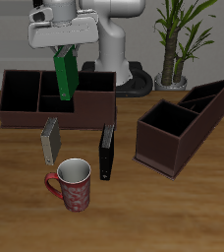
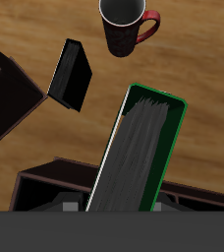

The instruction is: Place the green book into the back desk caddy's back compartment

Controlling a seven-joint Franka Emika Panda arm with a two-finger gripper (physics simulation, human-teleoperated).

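The fingers (image 1: 64, 49) are clamped on the top end of the green book (image 1: 65, 75), which hangs upright in the air with its lower end over the middle of the back desk caddy (image 1: 26, 110), the long low brown box at the rear of the worktop (image 1: 183, 212). The book's lower edge sits about level with the box's rim, above the middle pair of small cells; whether it has entered the back compartment (image 1: 51, 87) cannot be told from the exterior view. In the wrist view the green book (image 2: 139, 148) fills the centre, its dark cover edged in green and its white page edge showing along one side, with the caddy's dark walls (image 2: 45, 187) beneath it. On the worktop in front of the box stand a grey book (image 1: 50, 140) and a black book (image 1: 107, 151), both upright, and nearer the front edge a red patterned mug (image 1: 71, 184). A second, slant-topped brown caddy (image 1: 183, 123) stands apart to one side.
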